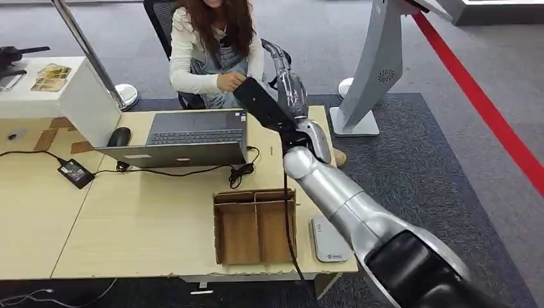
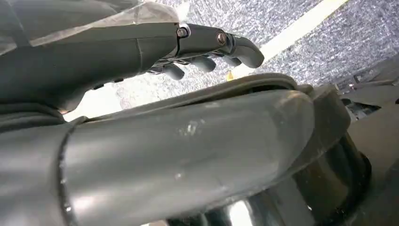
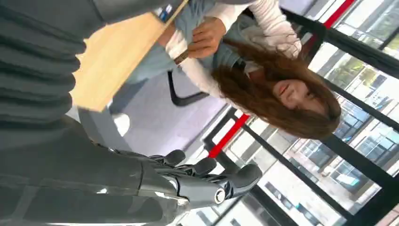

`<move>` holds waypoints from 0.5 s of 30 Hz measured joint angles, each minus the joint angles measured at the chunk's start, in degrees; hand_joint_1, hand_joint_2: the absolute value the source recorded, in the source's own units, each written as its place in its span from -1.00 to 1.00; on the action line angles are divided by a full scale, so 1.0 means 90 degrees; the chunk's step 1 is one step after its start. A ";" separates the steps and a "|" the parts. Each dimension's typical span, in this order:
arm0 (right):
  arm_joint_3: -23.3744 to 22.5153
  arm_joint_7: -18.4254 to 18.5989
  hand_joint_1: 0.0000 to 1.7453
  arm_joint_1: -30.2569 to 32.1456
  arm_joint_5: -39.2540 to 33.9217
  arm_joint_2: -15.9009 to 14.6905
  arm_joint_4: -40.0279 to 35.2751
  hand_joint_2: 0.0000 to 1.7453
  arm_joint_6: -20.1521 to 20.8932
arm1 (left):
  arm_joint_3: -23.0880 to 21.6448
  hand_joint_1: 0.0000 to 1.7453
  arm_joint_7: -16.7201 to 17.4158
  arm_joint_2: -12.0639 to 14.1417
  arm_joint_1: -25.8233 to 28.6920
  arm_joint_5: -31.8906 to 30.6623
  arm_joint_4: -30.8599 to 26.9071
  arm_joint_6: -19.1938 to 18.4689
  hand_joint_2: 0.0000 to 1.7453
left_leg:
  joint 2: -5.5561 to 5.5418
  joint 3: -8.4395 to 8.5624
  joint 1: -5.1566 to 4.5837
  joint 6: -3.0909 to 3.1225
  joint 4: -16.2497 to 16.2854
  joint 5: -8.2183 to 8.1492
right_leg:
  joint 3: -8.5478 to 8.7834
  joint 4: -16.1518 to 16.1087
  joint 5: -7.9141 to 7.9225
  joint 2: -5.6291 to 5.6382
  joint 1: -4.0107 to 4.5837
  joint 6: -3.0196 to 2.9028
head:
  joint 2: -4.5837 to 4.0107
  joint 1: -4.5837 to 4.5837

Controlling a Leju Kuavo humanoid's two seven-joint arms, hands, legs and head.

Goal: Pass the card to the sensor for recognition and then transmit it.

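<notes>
My right arm reaches over the table's far edge toward a seated person (image 1: pixel 212 45). Its dark hand (image 1: pixel 255 97) hangs just beside the person's hand (image 1: pixel 229 81). In the right wrist view this hand (image 3: pixel 202 181) has its fingers stretched out and holds nothing. The person's hand (image 3: pixel 207 35) pinches a thin tan piece (image 3: pixel 181 57), possibly the card. A flat white-grey sensor pad (image 1: pixel 329 240) lies at the table's near right corner. My left hand (image 2: pixel 207 47) hangs over grey carpet with loosely bent fingers and nothing in it.
An open cardboard box (image 1: pixel 253 196) with two compartments sits beside the sensor. A grey laptop (image 1: pixel 186 135), a black mouse (image 1: pixel 119 136) and a power adapter (image 1: pixel 76 172) with cables lie further back. A grey kiosk stand (image 1: pixel 378 70) rises at the right on the carpet.
</notes>
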 joint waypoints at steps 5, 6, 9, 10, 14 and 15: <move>-0.0484 -0.0117 -1.00 0.1359 -0.1430 -0.0511 -0.1542 -1.00 -0.0078 | 0.0044 -1.00 -0.0010 -0.0034 0.0044 0.0170 0.0000 0.0049 -1.00 | -0.0005 0.0003 -0.0001 0.0003 0.0000 -0.0003 | 0.0009 -0.0003 -0.0001 0.0000 -0.0003 0.0002 | 0.0000 0.0002; -0.0596 -0.0153 -1.00 0.1608 -0.1685 -0.0601 -0.1770 -1.00 -0.0078 | 0.0049 -1.00 -0.0010 -0.0041 0.0051 0.0190 0.0000 0.0056 -1.00 | -0.0005 0.0002 -0.0002 0.0004 0.0000 -0.0004 | 0.0007 -0.0003 -0.0001 0.0000 -0.0003 0.0002 | 0.0000 0.0005; -0.0919 -0.0357 -1.00 0.2302 -0.2691 -0.0829 -0.2494 -1.00 0.0010 | 0.0058 -1.00 -0.0010 -0.0056 0.0057 0.0255 0.0000 0.0117 -1.00 | -0.0002 0.0005 -0.0003 0.0010 0.0000 -0.0009 | 0.0008 -0.0007 -0.0002 0.0003 -0.0005 0.0003 | 0.0000 0.0000; -0.1059 -0.0444 -1.00 0.2534 -0.3169 -0.0897 -0.2728 -1.00 0.0087 | 0.0066 -1.00 -0.0010 -0.0066 0.0060 0.0289 0.0000 0.0143 -1.00 | -0.0003 0.0003 -0.0003 0.0010 0.0000 -0.0009 | 0.0009 -0.0007 -0.0003 0.0002 -0.0005 0.0003 | 0.0000 0.0000; -0.1491 -0.0889 -1.00 0.3371 -0.4484 -0.1018 -0.3335 -1.00 0.0248 | 0.0109 -1.00 -0.0010 -0.0107 0.0071 0.0328 0.0000 0.0211 -1.00 | -0.0002 -0.0004 -0.0001 0.0010 0.0000 -0.0010 | 0.0007 -0.0007 -0.0003 0.0003 -0.0004 0.0003 | 0.0000 0.0000; -0.1567 -0.0978 -1.00 0.3548 -0.4627 -0.1032 -0.3437 -1.00 0.0257 | 0.0121 -1.00 -0.0010 -0.0119 0.0070 0.0343 0.0000 0.0226 -1.00 | -0.0002 -0.0006 -0.0001 0.0010 -0.0001 -0.0010 | 0.0007 -0.0007 -0.0003 0.0003 -0.0004 0.0003 | 0.0000 0.0002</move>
